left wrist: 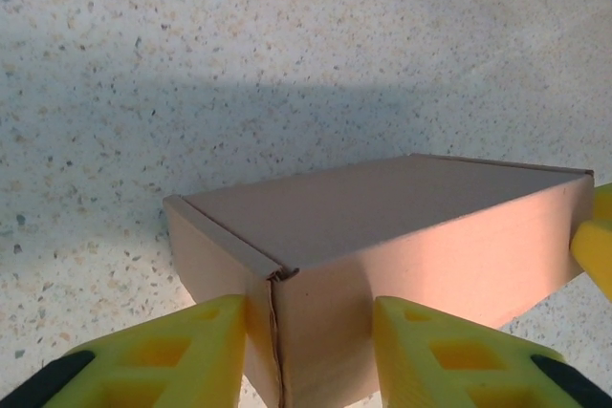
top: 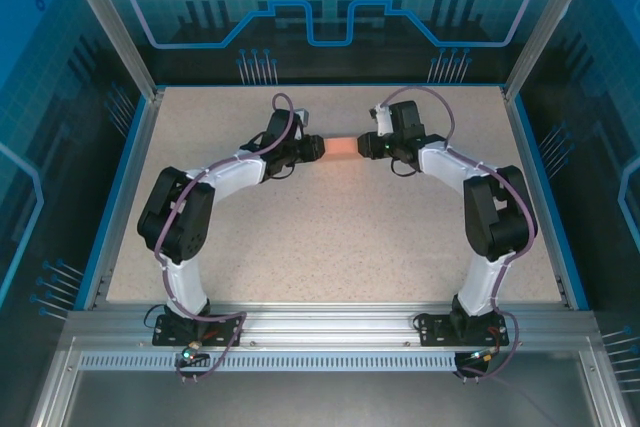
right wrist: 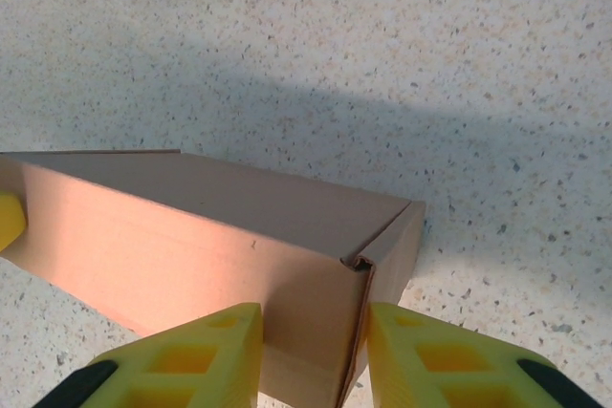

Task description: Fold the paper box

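The paper box (top: pixel 341 146) is a closed salmon-pink rectangular box at the back middle of the table, spanning the gap between my two grippers. My left gripper (top: pixel 318 148) is at its left end. In the left wrist view the yellow fingers (left wrist: pixel 191 351) straddle a near corner of the box (left wrist: pixel 402 226), with the gripper (left wrist: pixel 308 351) opening around it. My right gripper (top: pixel 365 145) holds the opposite end. In the right wrist view the gripper (right wrist: pixel 314 355) is shut on the corner of the box (right wrist: pixel 191 226) where the flap seam shows.
The speckled beige table (top: pixel 330 237) is bounded by a blue rim and metal posts, with transparent blue walls behind. A yellow fingertip of the other arm (left wrist: pixel 595 246) touches the box's far end, and likewise a yellow fingertip (right wrist: pixel 8 217) in the right wrist view.
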You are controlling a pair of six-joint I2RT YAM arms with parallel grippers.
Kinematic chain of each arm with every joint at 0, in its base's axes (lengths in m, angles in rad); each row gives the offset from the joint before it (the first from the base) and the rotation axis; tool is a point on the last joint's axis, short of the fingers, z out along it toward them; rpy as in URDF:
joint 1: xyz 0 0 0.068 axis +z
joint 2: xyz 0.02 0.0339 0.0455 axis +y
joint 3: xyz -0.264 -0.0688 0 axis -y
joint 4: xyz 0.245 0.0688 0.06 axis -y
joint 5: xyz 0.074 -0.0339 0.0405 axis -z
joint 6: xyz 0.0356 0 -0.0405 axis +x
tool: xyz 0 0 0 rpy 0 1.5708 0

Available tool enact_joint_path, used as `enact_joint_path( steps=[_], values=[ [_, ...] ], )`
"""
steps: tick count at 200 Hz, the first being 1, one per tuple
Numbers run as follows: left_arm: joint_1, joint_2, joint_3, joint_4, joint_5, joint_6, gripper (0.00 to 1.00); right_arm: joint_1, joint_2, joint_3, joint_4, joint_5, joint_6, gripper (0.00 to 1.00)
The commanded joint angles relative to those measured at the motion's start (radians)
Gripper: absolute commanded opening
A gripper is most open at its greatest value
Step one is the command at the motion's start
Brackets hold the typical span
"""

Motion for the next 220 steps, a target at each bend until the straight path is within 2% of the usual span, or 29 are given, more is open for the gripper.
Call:
enact_joint_path(
  steps=[1,73,153,220],
  values=[
    [-0.020,-0.030,-0.044,0.059,0.070,0.003,0.42,0.036,-0.042,-0.043,0.058,-0.056,-0.014,0.34],
    [-0.022,-0.061,-0.165,0.110,0.080,-0.030,0.46,0.064,-0.091,-0.153,0.064,-0.035,-0.008,0.36],
    [-0.022,-0.055,-0.251,0.151,0.080,-0.051,0.50,0.068,-0.067,-0.236,0.075,-0.016,0.014,0.40],
    [-0.022,-0.077,-0.289,0.155,0.062,-0.049,0.54,0.063,-0.088,-0.261,0.051,0.022,0.006,0.47]
  ],
)
